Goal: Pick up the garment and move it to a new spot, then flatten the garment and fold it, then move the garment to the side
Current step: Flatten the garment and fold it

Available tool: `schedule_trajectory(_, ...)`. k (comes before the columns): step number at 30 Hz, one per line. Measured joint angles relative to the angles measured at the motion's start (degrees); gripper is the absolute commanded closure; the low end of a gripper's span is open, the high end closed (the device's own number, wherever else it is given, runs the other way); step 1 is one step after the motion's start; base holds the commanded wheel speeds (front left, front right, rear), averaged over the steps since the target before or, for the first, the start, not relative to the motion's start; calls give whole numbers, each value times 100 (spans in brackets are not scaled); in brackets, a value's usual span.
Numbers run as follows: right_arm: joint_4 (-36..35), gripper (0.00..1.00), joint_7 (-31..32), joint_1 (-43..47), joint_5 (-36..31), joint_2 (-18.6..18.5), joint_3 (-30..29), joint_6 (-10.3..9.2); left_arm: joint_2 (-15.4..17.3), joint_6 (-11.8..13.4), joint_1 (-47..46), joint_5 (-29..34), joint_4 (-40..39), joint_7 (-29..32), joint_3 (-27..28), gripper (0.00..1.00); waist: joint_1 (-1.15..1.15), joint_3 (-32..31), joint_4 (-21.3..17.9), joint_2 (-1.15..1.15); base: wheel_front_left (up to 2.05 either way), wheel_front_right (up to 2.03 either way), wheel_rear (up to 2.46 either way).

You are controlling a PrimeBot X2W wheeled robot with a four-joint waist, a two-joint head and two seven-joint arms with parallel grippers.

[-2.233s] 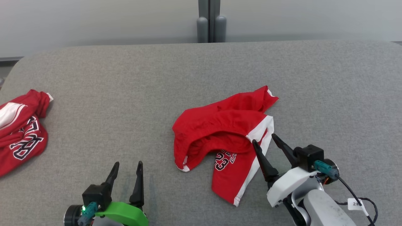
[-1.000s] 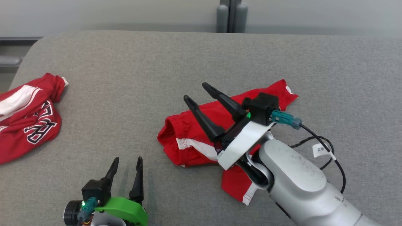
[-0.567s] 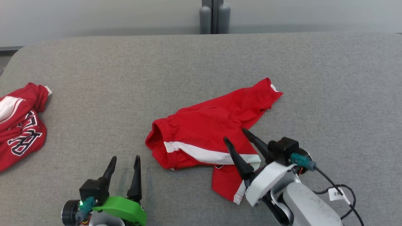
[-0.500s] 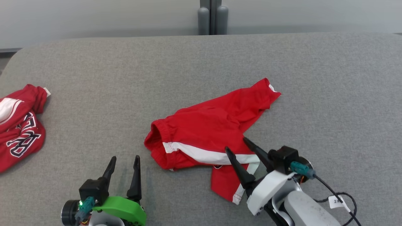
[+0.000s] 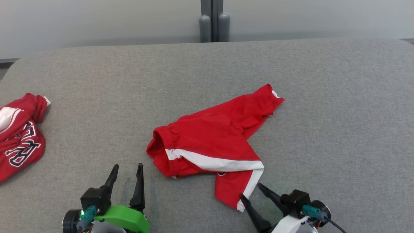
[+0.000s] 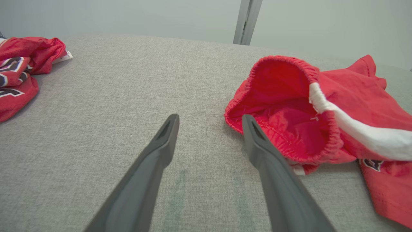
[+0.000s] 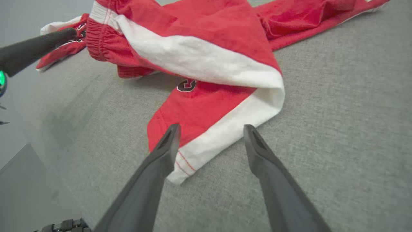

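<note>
Jaws wide open on left gripper (image 5: 127, 165) and right gripper (image 5: 250, 190), nothing in either. Shorts (image 5: 210, 139) lie crumpled mid-table, ahead of and between my grippers. One leg stretches toward the far right. The other is doubled under and points at my right gripper, its hem (image 7: 193, 161) just ahead of my right fingertips. Waistband (image 6: 276, 59) gapes open just right of my left fingers, not touching.

Risks as I judge them:
- Pinching only the top layer at the waistband: the shorts would twist on the lift instead of spreading flat.
- Grabbing the hem where it's doubled: I'd lock the fold in and flatten over a crease.
- Fingertips digging into the table (image 5: 323, 97) cover: it's fabric and could snag and drag with the cloth.
- Pulling the near leg toward me: the near edge is close by my grippers, so cloth could slide off.
- Setting aside to the left: other garment (image 5: 16, 136) sits at the left edge, same red, and the two could overlap or tangle.

Room: bare cover right of the shorts, beyond them up to the far edge, and between the shorts and the other garment. Post (image 5: 212, 26) stands behind the far edge, well apart. Right side looks safest to lay them.
</note>
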Motion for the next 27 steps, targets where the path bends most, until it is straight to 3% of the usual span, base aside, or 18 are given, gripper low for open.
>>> schedule_trajectory(13,802,0,-5,-215,-401,182,-93,0,0,0,42,3,23,0,-30,0,0,25,117,0,0,0,0)
schedule_trajectory(14,858,21,-10,-254,-388,185,-57,0,0,0,42,10,27,0,-32,0,0,30,132,0,0,0,0)
schedule_trajectory(15,910,64,-12,-277,-381,186,2,-1,0,0,42,10,33,0,-32,0,0,31,147,0,0,0,0)
schedule_trajectory(16,939,100,-14,-292,-365,186,42,-4,0,0,42,10,37,0,-36,0,0,29,157,0,0,0,0)
schedule_trajectory(21,1026,100,-5,-347,-285,199,-148,-3,0,0,49,19,43,0,-9,0,0,-26,161,0,0,0,0)
schedule_trajectory(23,940,100,-1,-347,-344,185,-536,2,0,0,66,13,25,0,22,0,0,-44,140,0,0,0,0)
schedule_trajectory(27,583,100,0,-422,-626,-241,-1448,1,0,0,105,-9,-18,0,36,0,0,-82,70,0,0,0,0)
